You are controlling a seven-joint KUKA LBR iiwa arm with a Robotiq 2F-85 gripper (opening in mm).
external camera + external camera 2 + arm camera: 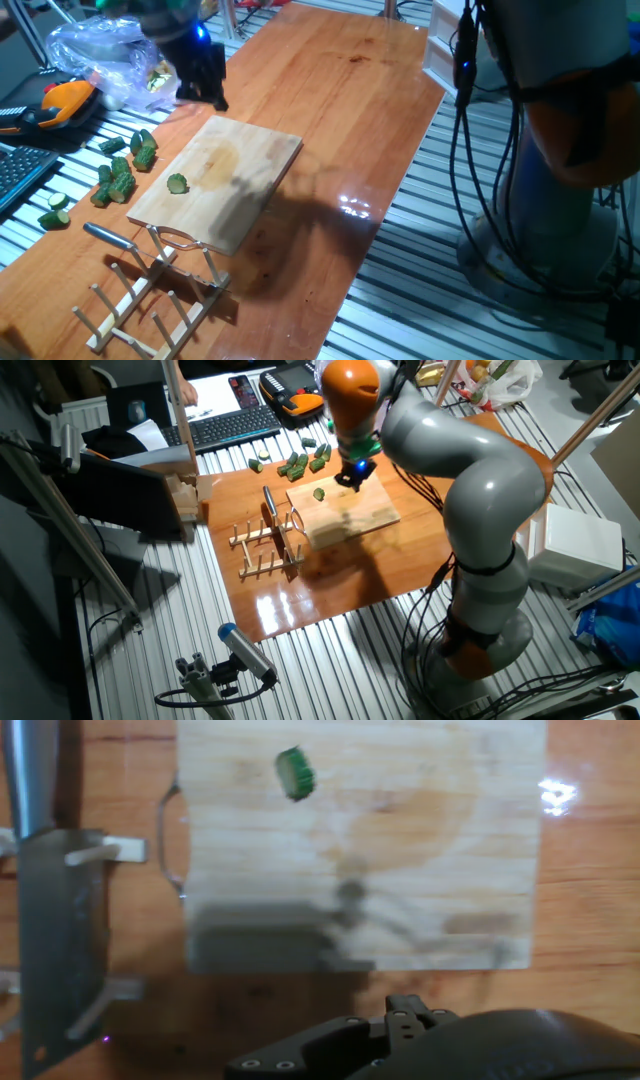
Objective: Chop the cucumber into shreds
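Observation:
The cucumber slice lies on the wooden board, near the board's left edge; it has a dark green rind and a pale centre. It also shows in the other fixed view and near the top of the hand view. My gripper hangs in the air above the board's far corner, well apart from the slice, and nothing shows in it. Its fingers are blurred and dark, so I cannot tell whether they are open or shut. No shreds are in view.
A heap of dark green cucumber chunks lies on the table left of the board. A knife rests in a wooden rack at the board's near end. A plastic bag and an orange tool sit at the far left.

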